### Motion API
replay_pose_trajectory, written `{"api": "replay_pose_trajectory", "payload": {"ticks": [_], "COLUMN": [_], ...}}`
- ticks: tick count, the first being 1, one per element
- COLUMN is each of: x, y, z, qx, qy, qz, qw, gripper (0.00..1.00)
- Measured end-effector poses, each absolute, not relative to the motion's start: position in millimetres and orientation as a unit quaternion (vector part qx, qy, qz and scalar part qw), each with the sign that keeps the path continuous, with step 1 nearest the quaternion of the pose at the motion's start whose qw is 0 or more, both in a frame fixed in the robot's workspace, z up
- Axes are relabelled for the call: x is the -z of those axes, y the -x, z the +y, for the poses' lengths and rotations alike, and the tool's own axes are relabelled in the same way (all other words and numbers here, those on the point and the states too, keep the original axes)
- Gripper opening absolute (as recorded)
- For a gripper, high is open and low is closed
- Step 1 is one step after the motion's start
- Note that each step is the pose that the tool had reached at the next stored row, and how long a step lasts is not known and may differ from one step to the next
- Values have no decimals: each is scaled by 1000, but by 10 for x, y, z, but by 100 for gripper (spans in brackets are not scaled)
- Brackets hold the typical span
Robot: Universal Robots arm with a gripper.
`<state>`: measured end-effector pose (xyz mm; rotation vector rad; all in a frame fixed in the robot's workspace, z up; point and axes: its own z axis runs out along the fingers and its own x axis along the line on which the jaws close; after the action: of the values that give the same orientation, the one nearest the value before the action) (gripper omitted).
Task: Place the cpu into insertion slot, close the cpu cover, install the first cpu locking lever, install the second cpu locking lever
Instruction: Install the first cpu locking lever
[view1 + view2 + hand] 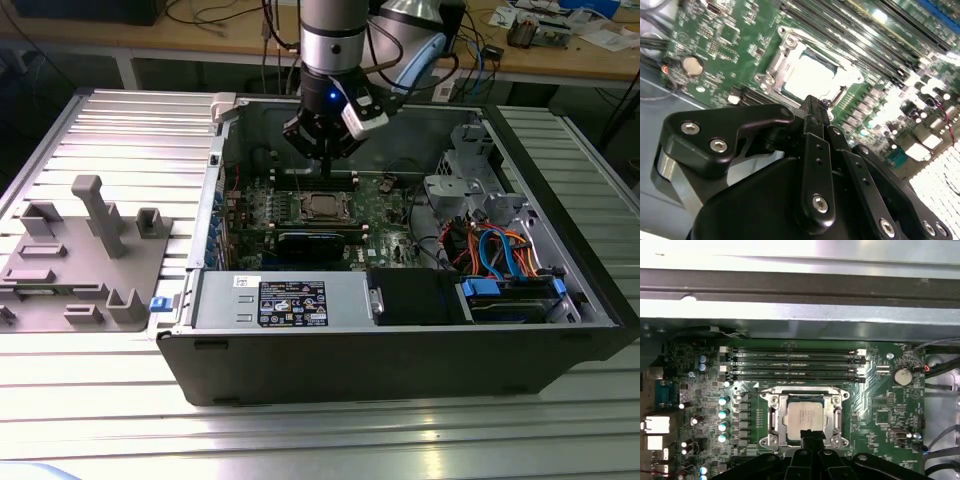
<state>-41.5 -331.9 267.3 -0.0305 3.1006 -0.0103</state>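
You are hovering the gripper point(810, 434) by the cpu cover point(802, 396), fingers pinched together, empty, probably as one pushing tip; the cpu point(805, 415) is lying in the insertion slot point(782, 412), framed by it

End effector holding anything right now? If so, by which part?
Nothing is held. The end effector is shut with nothing between its fingers, close to the edge of the cpu cover; the cpu lies seated inside that cover's window.
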Motion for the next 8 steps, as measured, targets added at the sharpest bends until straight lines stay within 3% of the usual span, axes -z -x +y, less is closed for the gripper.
{"api": "replay_pose_trajectory", "payload": {"ticks": [8], "x": [-2668], "y": [727], "z": [-3319], "qx": [3], "qy": [10], "qz": [1000], "qw": [20], "gripper": [11]}}
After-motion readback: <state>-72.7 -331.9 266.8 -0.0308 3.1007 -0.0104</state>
